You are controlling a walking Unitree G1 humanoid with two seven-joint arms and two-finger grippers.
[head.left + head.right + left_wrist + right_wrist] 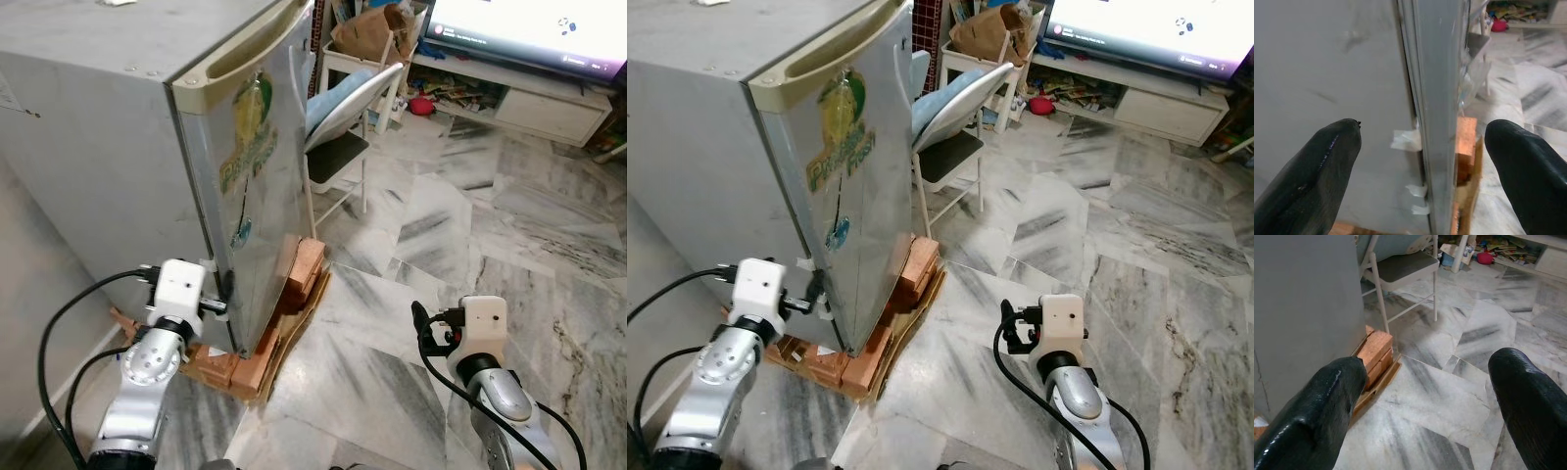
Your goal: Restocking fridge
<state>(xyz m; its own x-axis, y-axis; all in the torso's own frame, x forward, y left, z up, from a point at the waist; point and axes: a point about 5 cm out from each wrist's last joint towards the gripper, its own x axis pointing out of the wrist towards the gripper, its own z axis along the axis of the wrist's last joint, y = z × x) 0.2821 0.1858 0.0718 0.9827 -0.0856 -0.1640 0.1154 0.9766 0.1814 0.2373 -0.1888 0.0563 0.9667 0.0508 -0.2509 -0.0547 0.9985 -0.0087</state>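
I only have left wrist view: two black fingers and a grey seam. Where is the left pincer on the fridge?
Observer: The left pincer is low on the fridge, at the corner where its side meets the door, fingers spread either side of the door edge.
Operator: Door open or shut?
Observer: It looks shut from the head camera. The recessed handle runs along the door's top edge, well above the pincer.
Operator: What's under it?
Observer: The fridge stands on bricks over cardboard.
Operator: Right arm?
Observer: The right pincer is open over bare marble floor, apart from the fridge. A folding chair stands just past the door.
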